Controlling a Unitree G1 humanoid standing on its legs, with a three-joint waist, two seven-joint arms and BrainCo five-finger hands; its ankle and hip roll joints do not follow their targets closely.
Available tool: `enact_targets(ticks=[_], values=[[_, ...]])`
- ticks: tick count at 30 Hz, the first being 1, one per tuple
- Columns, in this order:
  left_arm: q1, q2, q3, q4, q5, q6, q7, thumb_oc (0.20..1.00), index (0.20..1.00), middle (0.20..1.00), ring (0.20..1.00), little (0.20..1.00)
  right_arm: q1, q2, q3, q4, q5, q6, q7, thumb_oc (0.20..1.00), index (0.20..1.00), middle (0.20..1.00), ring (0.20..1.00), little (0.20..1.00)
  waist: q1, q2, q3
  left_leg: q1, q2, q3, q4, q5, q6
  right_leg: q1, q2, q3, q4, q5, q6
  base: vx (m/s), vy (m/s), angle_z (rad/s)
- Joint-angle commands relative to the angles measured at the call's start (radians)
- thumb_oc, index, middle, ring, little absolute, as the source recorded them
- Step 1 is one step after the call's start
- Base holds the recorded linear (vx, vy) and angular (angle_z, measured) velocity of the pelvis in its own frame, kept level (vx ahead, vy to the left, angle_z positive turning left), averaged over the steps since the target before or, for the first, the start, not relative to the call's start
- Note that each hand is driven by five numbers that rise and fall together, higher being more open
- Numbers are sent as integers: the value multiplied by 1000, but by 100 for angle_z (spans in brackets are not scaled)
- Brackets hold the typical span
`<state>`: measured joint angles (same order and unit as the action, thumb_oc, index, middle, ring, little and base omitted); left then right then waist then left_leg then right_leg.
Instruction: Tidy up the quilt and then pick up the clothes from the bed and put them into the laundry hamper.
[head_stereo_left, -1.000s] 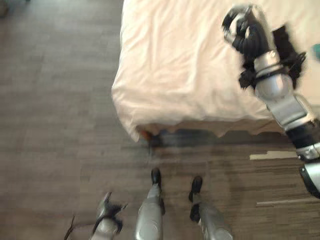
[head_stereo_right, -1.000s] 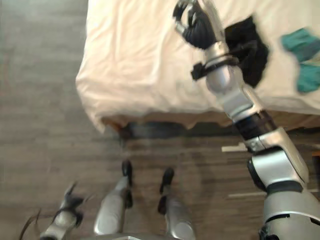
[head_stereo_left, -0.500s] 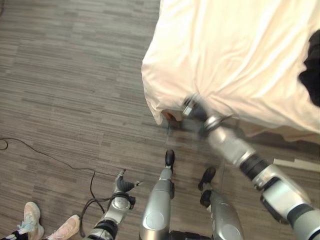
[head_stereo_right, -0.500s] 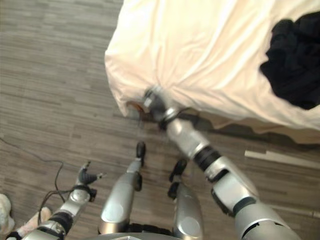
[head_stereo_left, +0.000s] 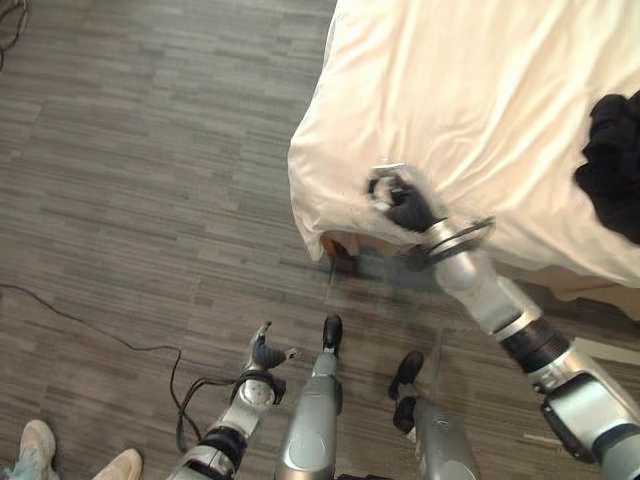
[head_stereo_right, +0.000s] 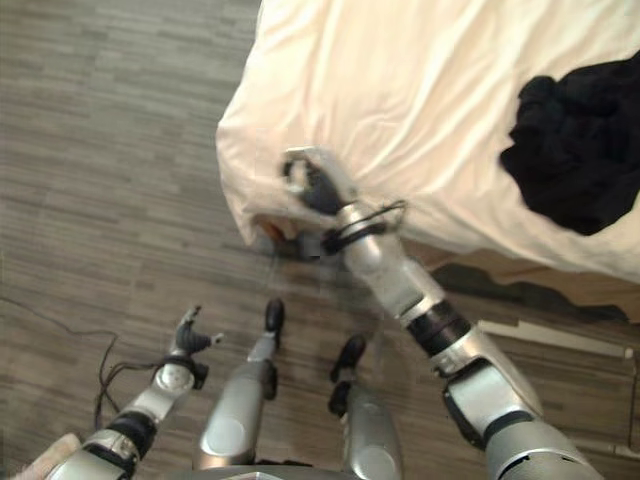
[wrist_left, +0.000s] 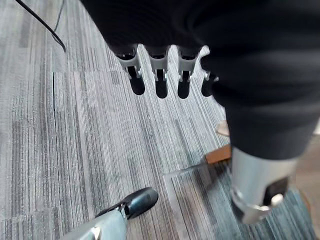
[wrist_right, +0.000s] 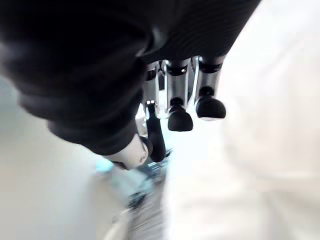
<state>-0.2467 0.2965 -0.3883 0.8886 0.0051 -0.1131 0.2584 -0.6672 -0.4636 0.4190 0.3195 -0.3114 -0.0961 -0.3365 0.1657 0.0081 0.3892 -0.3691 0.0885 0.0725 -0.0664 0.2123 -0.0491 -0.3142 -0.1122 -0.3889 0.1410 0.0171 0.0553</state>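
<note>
While the right hand (head_stereo_left: 398, 200) is held clenched and empty over the quilt (head_stereo_left: 480, 110) corner, the black clothes (head_stereo_right: 575, 150) are left on the bed, and the left hand (head_stereo_left: 262, 352) is kept relaxed, grasping nothing.

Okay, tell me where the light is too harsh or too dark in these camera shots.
Right wrist view: the quilt glares almost white past the right hand. Left eye view: a dark shadow sits under the quilt's overhanging edge. Right eye view: the black clothes are one dark mass. Left wrist view: the floor is evenly lit beyond the left hand.
</note>
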Motion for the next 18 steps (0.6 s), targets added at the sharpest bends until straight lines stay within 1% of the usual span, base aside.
enact_targets(ticks=[1, 2, 3, 4, 5, 6, 7, 8, 9, 10, 11, 12, 15, 16, 18], values=[[-65, 52, -23, -115, 40, -59, -7, 1000, 1000, 1000, 1000, 1000, -35, -12, -59, 115, 90, 1, -147, 200, 200, 200, 200, 200, -7, -10, 78, 17, 20, -5, 92, -118, -60, 12, -79, 57, -88, 41, 95, -111, 68, 4], [-78, 72, -28, -101, 47, -54, -25, 1000, 1000, 1000, 1000, 1000, -3, -26, -104, 330, 159, 12, -172, 200, 200, 200, 200, 200, -18, -1, 79, 1, 17, -5, 128, -135, -54, 2, -83, 62, -73, 36, 95, -82, 57, 2], [-78, 72, -28, -101, 47, -54, -25, 1000, 1000, 1000, 1000, 1000, -3, -26, -104, 331, 160, 12, -172, 200, 200, 200, 200, 200, -18, -1, 79, 1, 17, -5, 129, -135, -54, 1, -83, 62, -73, 36, 95, -76, 112, -5], [-101, 86, -33, -37, 72, -39, -27, 1000, 1000, 1000, 1000, 1000, 80, -16, -164, 496, 254, 8, -178, 200, 200, 200, 200, 200, -39, 4, 80, 1, 17, -3, 157, -158, -42, -5, -88, 72, -50, 29, 96, -29, 102, -11], [-112, 94, -35, 4, 90, -28, -24, 1000, 1000, 1000, 1000, 1000, 124, -6, -185, 557, 303, 2, -170, 200, 200, 200, 200, 200, -51, 3, 79, 7, 17, -1, 167, -172, -35, -3, -91, 79, -43, 27, 97, -27, 134, -11], [-126, 98, -37, 51, 107, -13, -25, 1000, 1000, 1000, 1000, 1000, 177, 2, -204, 599, 342, -2, -150, 200, 200, 200, 200, 200, -65, 1, 79, 15, 18, 3, 176, -185, -29, 2, -93, 85, -36, 24, 98, -1, 67, -6], [-126, 98, -38, 52, 107, -14, -25, 1000, 1000, 1000, 1000, 1000, 177, 1, -205, 599, 342, -2, -150, 200, 200, 200, 200, 200, -64, 1, 79, 16, 18, 3, 176, -185, -29, 3, -93, 86, -35, 24, 98, 62, 89, -7], [-135, 94, -37, 146, 125, 5, -32, 1000, 1000, 1000, 1000, 1000, 306, 22, -235, 694, 391, -1, -114, 200, 200, 200, 200, 200, -99, -11, 66, 49, 18, 11, 177, -205, -24, 29, -96, 95, -43, 26, 102, 90, 81, -12], [-140, 98, -43, 175, 142, 12, -34, 1000, 1000, 1000, 1000, 1000, 351, 24, -252, 744, 413, 5, -96, 200, 200, 200, 200, 200, -115, -14, 57, 67, 17, 17, 175, -211, -23, 45, -95, 101, -51, 28, 103, 90, 80, -12], [-140, 98, -44, 176, 142, 12, -34, 1000, 1000, 1000, 1000, 1000, 351, 24, -252, 744, 413, 5, -96, 200, 200, 200, 200, 200, -114, -14, 57, 69, 18, 18, 175, -211, -23, 46, -95, 101, -51, 28, 103, 106, 67, -13], [-116, 99, -58, 205, 173, 9, -49, 1000, 1000, 1000, 1000, 1000, 451, 23, -287, 835, 442, 16, -57, 200, 200, 200, 200, 200, -145, -24, 30, 107, 14, 29, 163, -218, -19, 83, -92, 109, -72, 34, 105, 72, 45, -11], [-116, 99, -58, 205, 173, 9, -49, 1000, 1000, 1000, 1000, 1000, 452, 24, -288, 835, 442, 15, -57, 200, 200, 200, 200, 200, -146, -24, 28, 105, 12, 29, 161, -214, -18, 81, -93, 109, -74, 37, 106, 128, 65, -12], [-73, 95, -57, 200, 196, 7, -66, 1000, 1000, 1000, 1000, 1000, 599, 40, -348, 904, 463, 29, -11, 200, 200, 200, 200, 200, -185, -37, -20, 179, 1, 49, 128, -221, -16, 148, -83, 121, -116, 47, 111, 143, 57, -25], [-66, 92, -51, 196, 197, 4, -66, 1000, 1000, 1000, 1000, 1000, 643, 54, -367, 919, 470, 32, 2, 1000, 1000, 1000, 1000, 1000, -196, -40, -38, 199, -5, 52, 111, -215, -15, 169, -83, 121, -131, 51, 113, 132, 39, -17], [-51, 70, -43, 184, 191, 5, -67, 1000, 1000, 1000, 1000, 1000, 708, 93, -408, 945, 504, 34, 26, 1000, 1000, 1000, 1000, 1000, -213, -39, -68, 237, -9, 60, 86, -209, -17, 203, -81, 121, -143, 45, 115, 115, 10, -14]])
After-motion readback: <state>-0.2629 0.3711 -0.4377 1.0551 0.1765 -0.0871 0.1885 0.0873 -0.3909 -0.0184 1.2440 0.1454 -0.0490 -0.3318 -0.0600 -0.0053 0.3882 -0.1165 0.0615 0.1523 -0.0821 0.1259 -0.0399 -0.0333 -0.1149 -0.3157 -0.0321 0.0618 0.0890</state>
